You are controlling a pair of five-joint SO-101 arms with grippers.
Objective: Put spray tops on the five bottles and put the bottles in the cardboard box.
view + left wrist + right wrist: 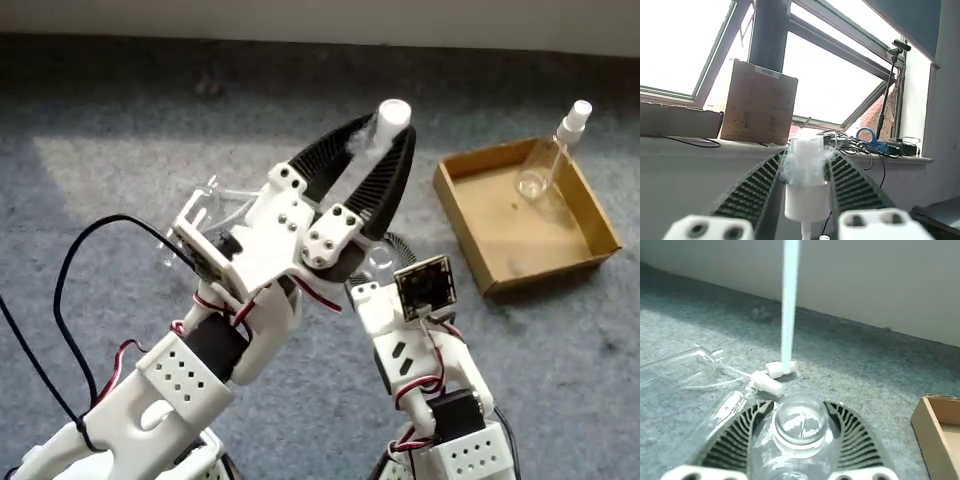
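Spray top (804, 185) was clamped in my left jaws, up in the air, and the right jaws gripped a bottle (801, 427) upright below. The top's tube (790, 300) hung off the neck (801, 421), so I figured lowering could snag and bend it.

Holds the left arm slanted up from the floor's near-left corner, left pincer (383, 137) raised and clamped on a white spray top (393, 113). Stands the right arm at the near edge, right pincer (802, 411) gripping a clear bottle (801, 426) just below.
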